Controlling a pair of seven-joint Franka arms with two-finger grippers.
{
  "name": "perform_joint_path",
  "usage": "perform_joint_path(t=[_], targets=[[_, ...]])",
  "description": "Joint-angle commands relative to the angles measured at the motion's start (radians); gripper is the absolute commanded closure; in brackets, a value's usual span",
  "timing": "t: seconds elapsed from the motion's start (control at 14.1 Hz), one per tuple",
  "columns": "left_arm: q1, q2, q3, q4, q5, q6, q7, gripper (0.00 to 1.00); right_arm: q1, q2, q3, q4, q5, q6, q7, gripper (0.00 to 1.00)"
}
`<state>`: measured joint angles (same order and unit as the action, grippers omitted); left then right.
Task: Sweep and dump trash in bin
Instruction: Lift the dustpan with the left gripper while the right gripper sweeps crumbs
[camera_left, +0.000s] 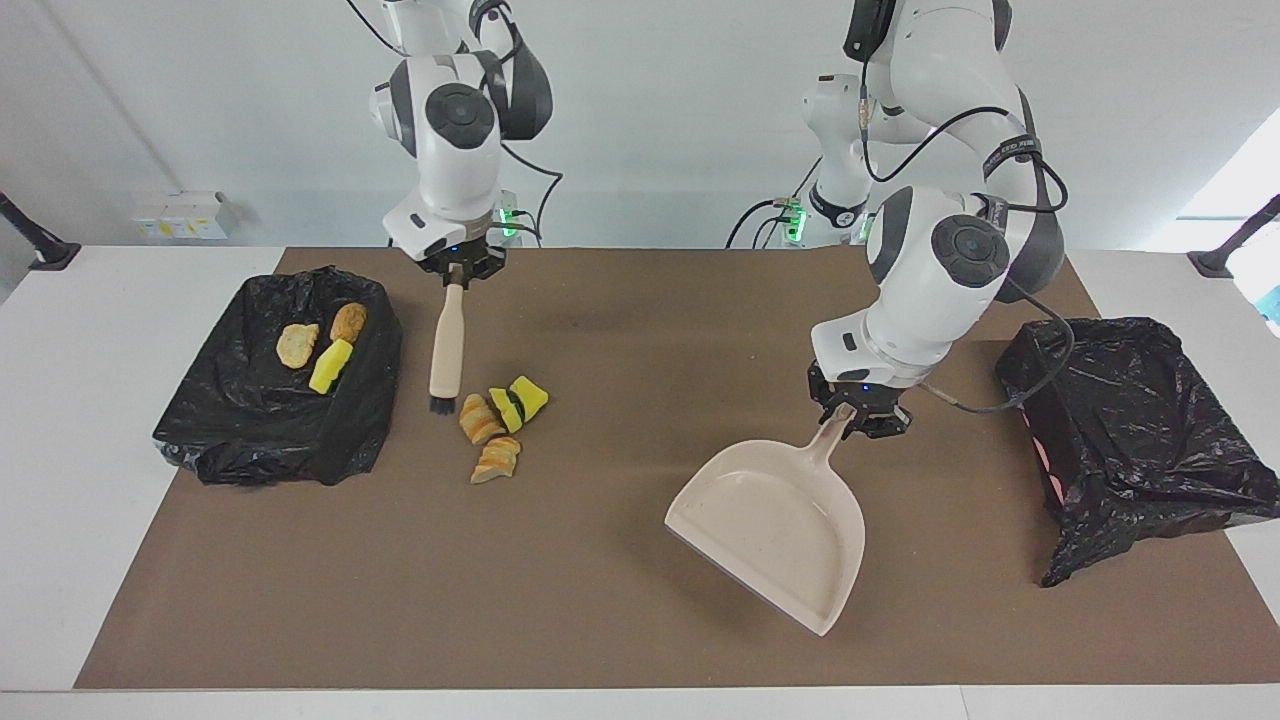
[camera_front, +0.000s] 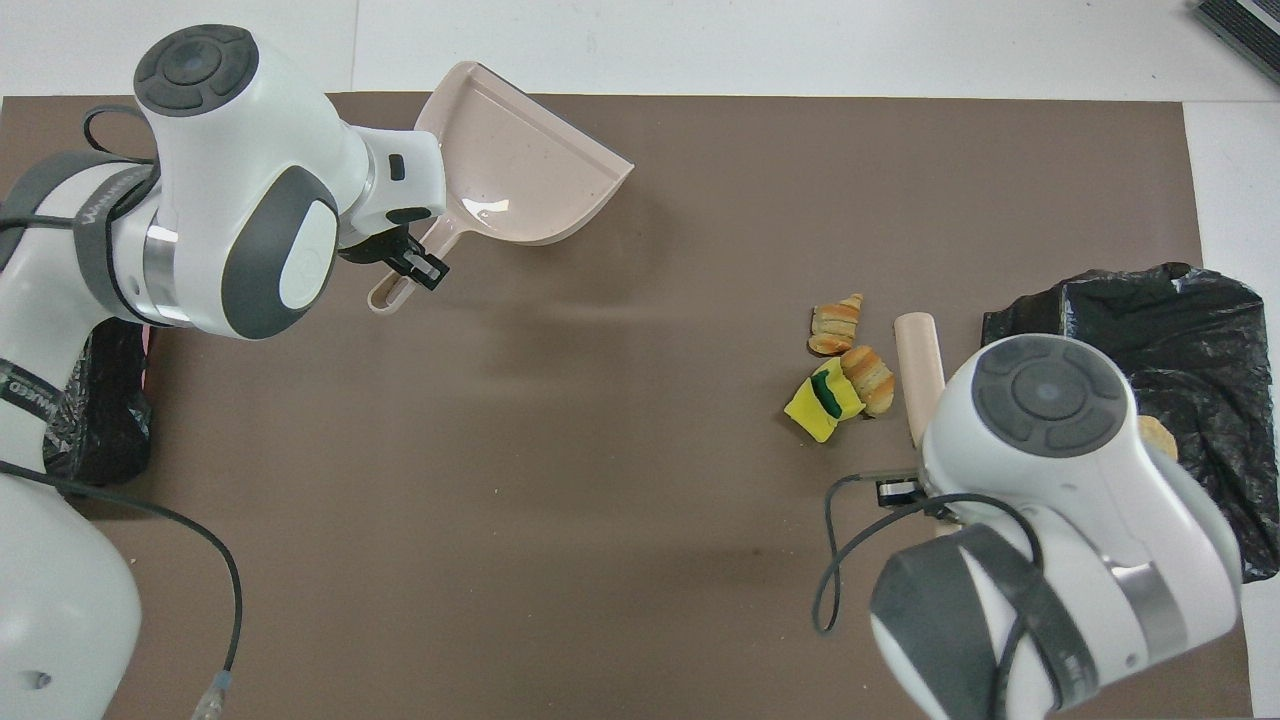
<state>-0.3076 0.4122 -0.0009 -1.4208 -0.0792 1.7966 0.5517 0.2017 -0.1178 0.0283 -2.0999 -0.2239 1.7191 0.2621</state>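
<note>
The trash (camera_left: 500, 425) on the brown mat (camera_left: 620, 620) is a cluster of yellow-green and orange-tan toy food scraps between the two black-lined bins, close to the bin at the right arm's end (camera_left: 275, 400), where three more scraps (camera_left: 320, 350) lie. Just beside that cluster we see the right gripper (camera_left: 458, 272) clamped on the brush (camera_left: 446, 350), bristles hanging down. Our left gripper (camera_left: 858, 415) is clamped on the tilted dustpan (camera_left: 775, 525), held over the mat near the other bin (camera_left: 1140, 430); we can read no writing.
</note>
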Motion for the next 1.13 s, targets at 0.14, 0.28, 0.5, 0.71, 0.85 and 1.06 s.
perform_joint_path(t=[0.14, 0.28, 0.5, 0.71, 0.85, 1.06], targets=[[-0.008, -0.075, -0.014, -0.097, 0.064, -0.040, 0.247, 1.00, -0.059, 0.099, 0.018, -0.037, -0.045, 0.154, -0.043, 1.00], [-0.072, -0.125, -0.018, -0.194, 0.131, 0.027, 0.255, 1.00, -0.047, 0.139, 0.019, -0.061, -0.045, 0.221, -0.015, 1.00], [-0.152, -0.170, -0.021, -0.343, 0.210, 0.112, 0.264, 1.00, 0.007, 0.171, 0.021, -0.075, -0.026, 0.238, 0.037, 1.00], [-0.212, -0.154, -0.021, -0.378, 0.233, 0.125, 0.272, 1.00, 0.057, 0.201, 0.022, -0.074, 0.081, 0.247, 0.063, 1.00], [-0.228, -0.153, -0.021, -0.394, 0.231, 0.119, 0.272, 1.00, 0.099, 0.204, 0.022, -0.069, 0.182, 0.258, 0.060, 1.00], [-0.248, -0.159, -0.024, -0.428, 0.229, 0.125, 0.272, 1.00, 0.139, 0.202, 0.022, -0.069, 0.302, 0.277, 0.063, 1.00]])
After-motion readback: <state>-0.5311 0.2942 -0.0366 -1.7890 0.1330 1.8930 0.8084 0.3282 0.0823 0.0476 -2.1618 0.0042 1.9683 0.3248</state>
